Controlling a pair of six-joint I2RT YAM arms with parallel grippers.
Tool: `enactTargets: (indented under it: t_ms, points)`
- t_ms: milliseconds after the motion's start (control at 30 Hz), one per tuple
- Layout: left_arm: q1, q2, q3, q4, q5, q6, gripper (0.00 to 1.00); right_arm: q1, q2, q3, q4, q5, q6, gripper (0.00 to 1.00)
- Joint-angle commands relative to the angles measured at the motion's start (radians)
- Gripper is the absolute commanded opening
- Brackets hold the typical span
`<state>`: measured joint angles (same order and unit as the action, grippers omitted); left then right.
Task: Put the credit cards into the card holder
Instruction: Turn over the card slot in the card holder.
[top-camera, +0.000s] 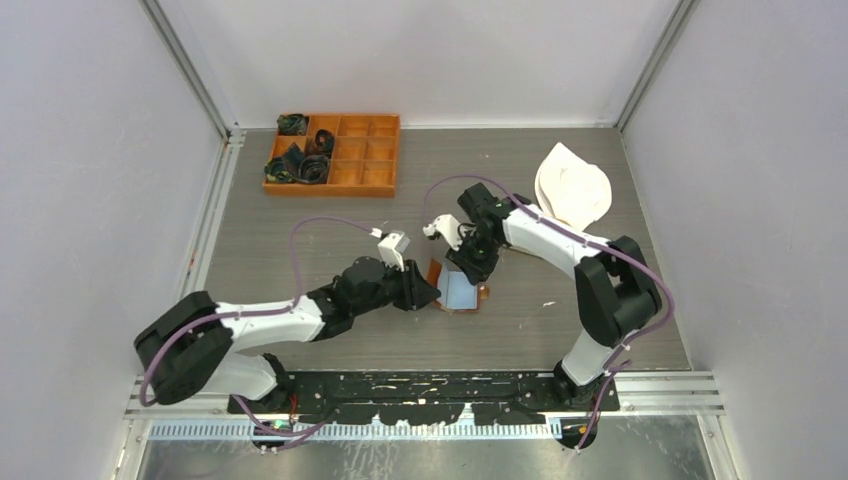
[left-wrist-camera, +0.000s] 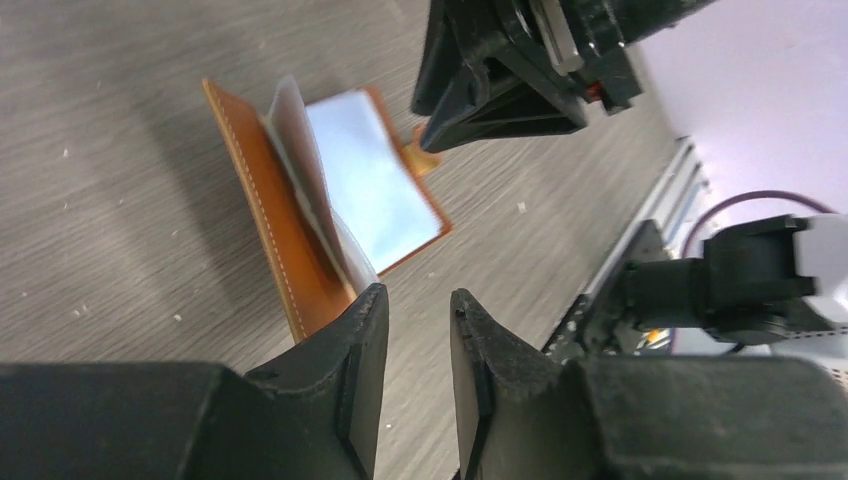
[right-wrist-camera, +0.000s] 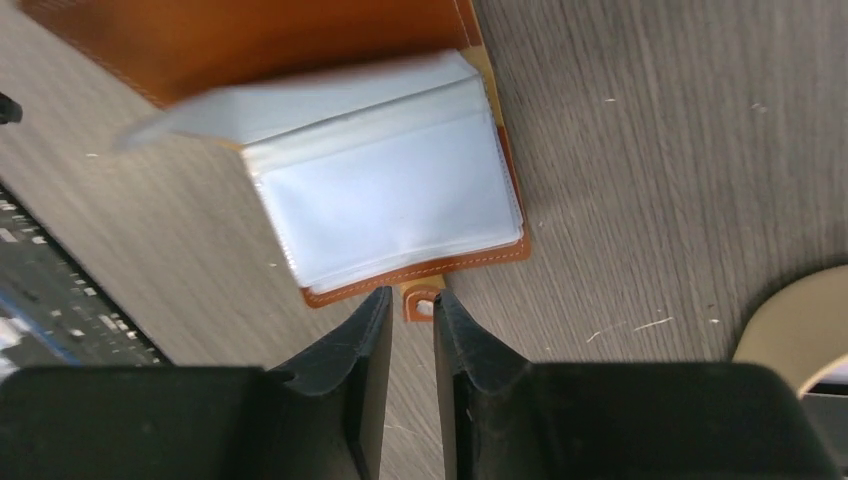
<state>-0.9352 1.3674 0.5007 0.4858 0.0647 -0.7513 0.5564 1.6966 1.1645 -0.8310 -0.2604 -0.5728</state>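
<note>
The card holder (top-camera: 462, 290) lies open on the table's middle, a brown leather wallet with clear sleeves fanned up (left-wrist-camera: 280, 220) (right-wrist-camera: 250, 40). The sleeves show a pale blue-grey face; I cannot tell whether a credit card sits inside. No loose credit cards are in view. My left gripper (top-camera: 432, 297) (left-wrist-camera: 415, 295) is low at the holder's left edge, open, with nothing between its fingers. My right gripper (top-camera: 470, 268) (right-wrist-camera: 410, 295) hangs over the holder's far right edge, jaws narrowly open. The holder's small strap tab (right-wrist-camera: 420, 302) lies just past its fingertips.
An orange compartment box (top-camera: 335, 152) with dark items in its left cells stands at the back left. An oval pale tray (top-camera: 572, 185) (right-wrist-camera: 800, 330) sits at the back right, close behind my right arm. Both arms crowd the wallet from either side.
</note>
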Motion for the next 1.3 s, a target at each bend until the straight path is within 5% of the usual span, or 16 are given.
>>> enactTargets:
  t_ms: [0,367,433,700,1133,1267]
  points:
    - [-0.004,-0.129,0.039,-0.032,0.020,0.038,0.31,-0.033,-0.088,0.054,-0.038,-0.187,-0.007,0.28]
    - [-0.004,-0.311,0.445,-0.439,-0.037,-0.149,0.51,-0.055,-0.030,0.080,-0.038,-0.301,0.089,0.29]
    - [-0.005,-0.310,0.549,-0.506,-0.053,-0.196,0.58,-0.060,-0.016,0.083,-0.035,-0.316,0.108,0.29]
    - [-0.055,-0.214,0.903,-0.824,-0.268,-0.299,0.62,-0.079,0.016,0.085,-0.035,-0.326,0.115,0.29]
    - [-0.083,-0.186,1.004,-0.838,-0.286,-0.218,0.62,-0.111,0.023,0.084,-0.018,-0.323,0.141,0.30]
    - [-0.074,-0.194,0.906,-0.773,-0.273,-0.005,0.64,-0.119,0.037,0.078,0.003,-0.327,0.171,0.31]
